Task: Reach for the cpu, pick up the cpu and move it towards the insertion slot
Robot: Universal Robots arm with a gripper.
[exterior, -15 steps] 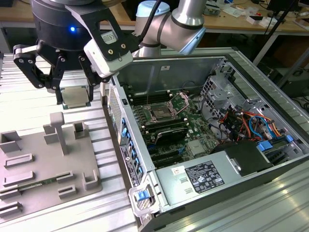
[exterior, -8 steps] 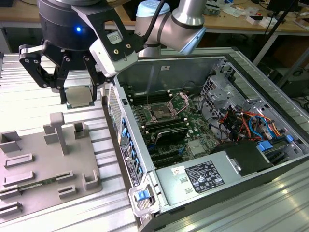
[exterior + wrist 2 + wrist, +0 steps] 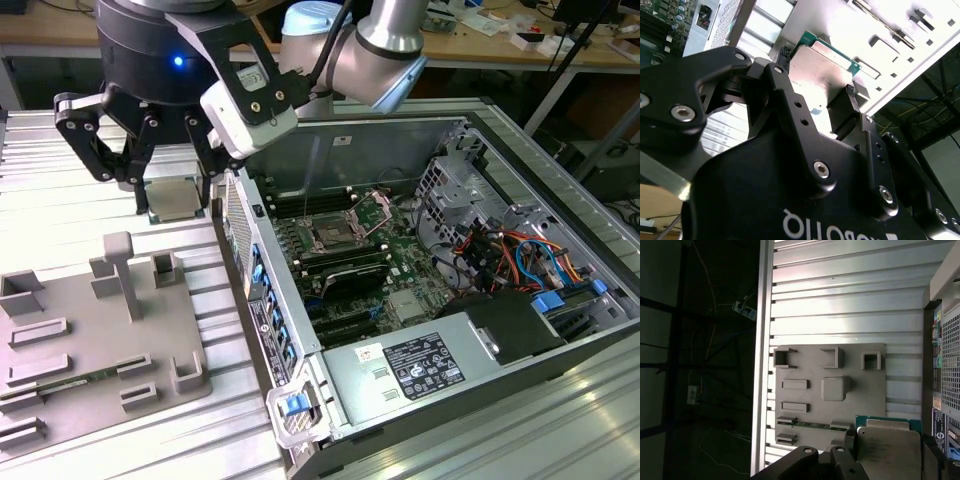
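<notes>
The cpu point(image 3: 177, 198) is a flat silvery square with a thin green rim. It hangs well above the ribbed metal table at the exterior view's left, beside the open computer case. My gripper point(image 3: 174, 194) is shut on it, one black finger on each of two opposite edges. In both wrist views the cpu point(image 3: 821, 64) point(image 3: 888, 448) sits between the black fingertips point(image 3: 850, 93) point(image 3: 850, 441). The insertion slot point(image 3: 330, 236), a silver-framed socket with a dark centre, lies on the motherboard inside the case, to the exterior view's right of the gripper.
A grey fixture plate point(image 3: 95, 335) point(image 3: 812, 371) with raised blocks and a memory stick point(image 3: 62, 385) lies below the gripper. The case's side wall point(image 3: 262, 290) stands between the gripper and the motherboard. Cables point(image 3: 510, 255) and drive bays crowd the case's far end.
</notes>
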